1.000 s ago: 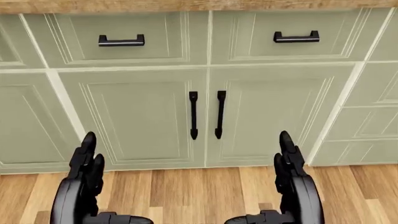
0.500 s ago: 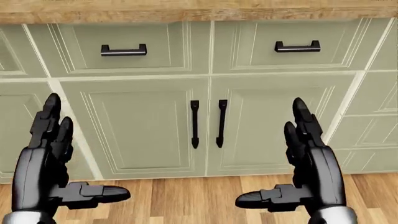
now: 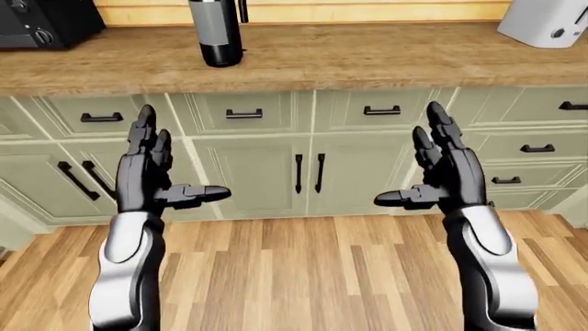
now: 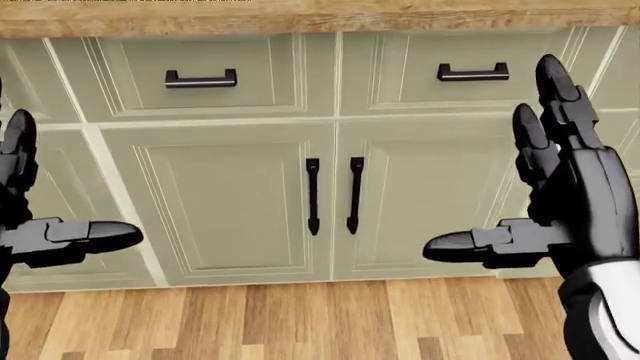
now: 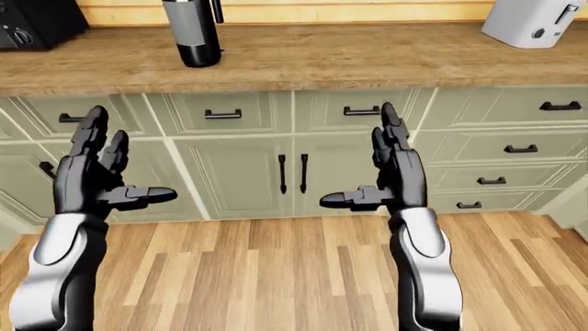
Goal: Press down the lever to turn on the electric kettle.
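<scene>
The electric kettle (image 3: pixel 216 33) is a grey cylinder with a black base. It stands upright on the wooden counter (image 3: pixel 367 62) at the top left of the left-eye view. Its top is cut off by the frame edge, so the lever is hidden. My left hand (image 3: pixel 179 162) is open, fingers up and thumb out, held below the counter edge and left of the kettle. My right hand (image 3: pixel 413 162) is open the same way, well to the right of the kettle. Both hands are empty and far from it.
A black appliance (image 3: pixel 41 21) sits on the counter left of the kettle, and a white toaster (image 3: pixel 546 24) at the far right. Green cabinet doors and drawers (image 3: pixel 308 172) with black handles run under the counter. Wooden floor (image 3: pixel 303 276) lies below.
In the head view both hands have risen and spread apart towards the frame's sides, still open. The cabinets shifted only slightly.
</scene>
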Controlling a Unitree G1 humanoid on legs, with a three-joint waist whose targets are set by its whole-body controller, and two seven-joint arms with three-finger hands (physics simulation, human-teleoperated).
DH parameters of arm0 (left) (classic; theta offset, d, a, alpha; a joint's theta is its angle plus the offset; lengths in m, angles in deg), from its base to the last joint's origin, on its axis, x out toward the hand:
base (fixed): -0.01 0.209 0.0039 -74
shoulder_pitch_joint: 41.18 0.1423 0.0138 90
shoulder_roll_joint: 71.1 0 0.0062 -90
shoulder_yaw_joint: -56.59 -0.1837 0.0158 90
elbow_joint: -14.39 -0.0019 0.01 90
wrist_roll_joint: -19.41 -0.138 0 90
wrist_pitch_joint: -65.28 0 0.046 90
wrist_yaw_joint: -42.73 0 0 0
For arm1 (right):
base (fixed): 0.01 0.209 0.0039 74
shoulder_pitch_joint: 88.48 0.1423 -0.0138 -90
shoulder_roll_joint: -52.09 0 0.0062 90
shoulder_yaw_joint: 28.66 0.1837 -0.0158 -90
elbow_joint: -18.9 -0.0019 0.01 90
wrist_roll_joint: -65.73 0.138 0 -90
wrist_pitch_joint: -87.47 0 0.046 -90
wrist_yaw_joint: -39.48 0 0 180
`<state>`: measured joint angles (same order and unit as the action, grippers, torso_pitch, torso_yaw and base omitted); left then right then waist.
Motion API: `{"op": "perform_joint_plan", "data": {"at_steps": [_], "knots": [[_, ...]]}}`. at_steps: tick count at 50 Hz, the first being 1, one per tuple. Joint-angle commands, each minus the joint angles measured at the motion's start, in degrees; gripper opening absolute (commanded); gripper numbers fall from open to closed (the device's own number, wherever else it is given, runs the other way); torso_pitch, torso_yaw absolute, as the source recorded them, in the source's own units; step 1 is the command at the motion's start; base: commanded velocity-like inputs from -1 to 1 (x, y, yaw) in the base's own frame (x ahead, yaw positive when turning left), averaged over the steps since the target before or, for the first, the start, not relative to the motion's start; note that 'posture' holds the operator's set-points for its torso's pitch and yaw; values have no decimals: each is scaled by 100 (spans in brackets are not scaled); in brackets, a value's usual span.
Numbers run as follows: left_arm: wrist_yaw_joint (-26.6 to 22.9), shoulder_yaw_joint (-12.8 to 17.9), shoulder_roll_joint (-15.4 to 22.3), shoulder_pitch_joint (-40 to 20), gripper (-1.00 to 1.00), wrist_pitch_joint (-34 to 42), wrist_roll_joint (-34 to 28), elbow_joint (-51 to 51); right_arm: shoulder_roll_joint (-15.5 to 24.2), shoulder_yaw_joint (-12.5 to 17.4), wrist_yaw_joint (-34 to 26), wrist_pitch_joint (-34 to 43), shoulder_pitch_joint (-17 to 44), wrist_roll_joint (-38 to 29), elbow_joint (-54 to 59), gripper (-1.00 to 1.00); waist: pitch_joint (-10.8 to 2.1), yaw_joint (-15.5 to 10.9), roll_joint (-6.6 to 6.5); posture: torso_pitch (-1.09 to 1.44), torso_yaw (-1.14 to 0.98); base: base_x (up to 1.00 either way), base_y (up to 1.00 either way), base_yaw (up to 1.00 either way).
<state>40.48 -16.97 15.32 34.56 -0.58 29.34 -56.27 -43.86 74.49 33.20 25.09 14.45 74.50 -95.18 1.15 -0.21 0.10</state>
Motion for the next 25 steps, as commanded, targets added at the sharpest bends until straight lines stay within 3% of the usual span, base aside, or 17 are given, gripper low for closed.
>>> {"op": "perform_joint_plan", "data": {"at_steps": [1,15,25], "knots": [[54,62,92,-154,100,-31,93,283,129,104,22,28,250,85,-274,100,-102,-1,-1,0,0,0,0,0],[436,600,825,-851,100,839,791,786,702,401,128,776,1014,455,-601,100,-68,-2,-14,0,0,0,0,0],[571,845,1353,-1155,100,802,1073,380,1049,514,210,1040,1498,703,-543,100,-56,-2,-41,0,0,0,0,0]]}}
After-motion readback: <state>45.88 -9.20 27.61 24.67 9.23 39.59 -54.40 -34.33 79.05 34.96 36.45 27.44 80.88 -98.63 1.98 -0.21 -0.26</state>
